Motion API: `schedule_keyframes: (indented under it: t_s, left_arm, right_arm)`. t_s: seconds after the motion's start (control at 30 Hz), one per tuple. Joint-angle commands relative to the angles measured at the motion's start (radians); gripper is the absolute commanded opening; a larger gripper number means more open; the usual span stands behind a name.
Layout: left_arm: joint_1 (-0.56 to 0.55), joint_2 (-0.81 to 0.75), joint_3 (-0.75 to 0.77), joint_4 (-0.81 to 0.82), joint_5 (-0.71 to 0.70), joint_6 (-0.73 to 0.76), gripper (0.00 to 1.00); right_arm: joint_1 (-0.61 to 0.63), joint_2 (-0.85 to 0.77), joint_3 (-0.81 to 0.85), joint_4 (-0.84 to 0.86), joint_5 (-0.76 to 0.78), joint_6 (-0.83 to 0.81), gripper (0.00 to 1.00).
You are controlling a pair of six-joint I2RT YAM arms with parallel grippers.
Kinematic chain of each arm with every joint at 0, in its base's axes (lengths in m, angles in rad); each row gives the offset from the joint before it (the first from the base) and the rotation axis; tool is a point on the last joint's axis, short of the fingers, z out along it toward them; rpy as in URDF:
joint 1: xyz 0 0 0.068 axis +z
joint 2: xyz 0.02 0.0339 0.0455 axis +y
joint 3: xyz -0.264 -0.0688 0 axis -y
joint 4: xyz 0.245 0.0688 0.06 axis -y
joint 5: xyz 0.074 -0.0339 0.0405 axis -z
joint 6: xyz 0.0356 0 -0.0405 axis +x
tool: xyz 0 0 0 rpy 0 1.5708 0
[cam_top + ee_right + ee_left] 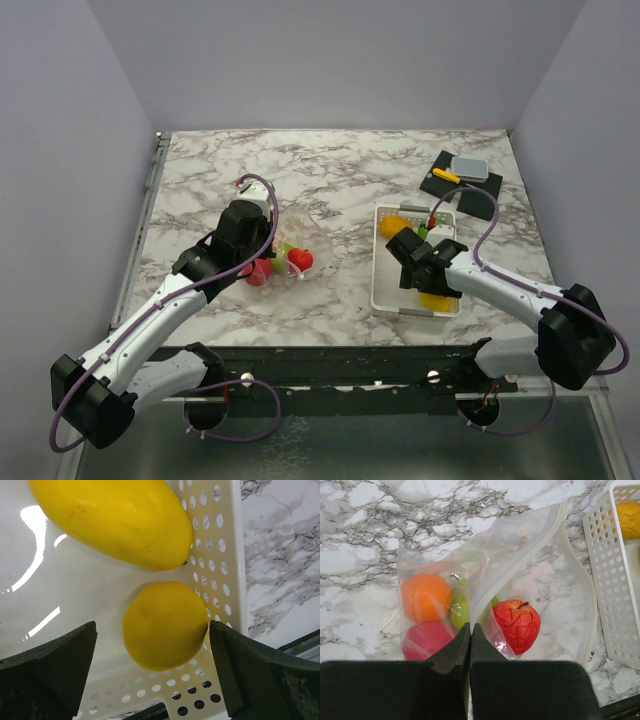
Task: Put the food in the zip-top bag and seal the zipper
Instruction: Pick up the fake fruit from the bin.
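Inside, the bag (535,555) holds an orange (425,597), a red fruit (425,640) beneath it and a green fruit (460,610) beside them. An apple (517,625) lies just within the mouth. The zipper (594,600) curves round the apple in an open loop, unsealed. The left gripper (470,630) is pressed together on a fold of the bag's upper layer, which is lifted off the lower one.

The basket (220,545) stands just right of the bag on the table (300,160). At its near end lie a long yellow fruit (110,520) and a round yellow fruit (162,625), close together against the perforated wall. The right gripper (152,627) is spread wide, one finger on each side of the round fruit, not closed on it.

Only the top view shows the whole layout: the bag (315,235) under the left gripper (262,262), and the basket (380,290) with an orange piece (397,226) and a green bit (423,232) at its far end. It also shows a black pad (470,190) at the far right corner. The right wrist view alone shows the two yellow fruits clearly, and the left wrist view alone shows what is in the bag.
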Motion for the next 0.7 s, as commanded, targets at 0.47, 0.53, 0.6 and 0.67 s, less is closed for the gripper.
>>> schedule_keyframes:
  t_s: [0.47, 0.53, 0.6, 0.67]
  left_arm:
    - [0.005, -0.004, -0.011, 0.002, 0.021, 0.006, 0.0]
    - [0.005, -0.004, -0.011, 0.002, 0.022, 0.006, 0.0]
    - [0.005, -0.005, -0.011, 0.001, 0.022, 0.005, 0.0]
    - [0.005, -0.005, -0.011, 0.002, 0.022, 0.005, 0.0]
  right_arm:
    - [-0.02, 0.091, -0.038, 0.095, -0.071, 0.021, 0.91]
    - [-0.019, 0.09, -0.041, 0.102, -0.082, 0.018, 0.87]
    - [-0.019, 0.088, -0.046, 0.111, -0.093, 0.013, 0.83]
    - [-0.02, 0.086, -0.049, 0.117, -0.105, 0.01, 0.79]
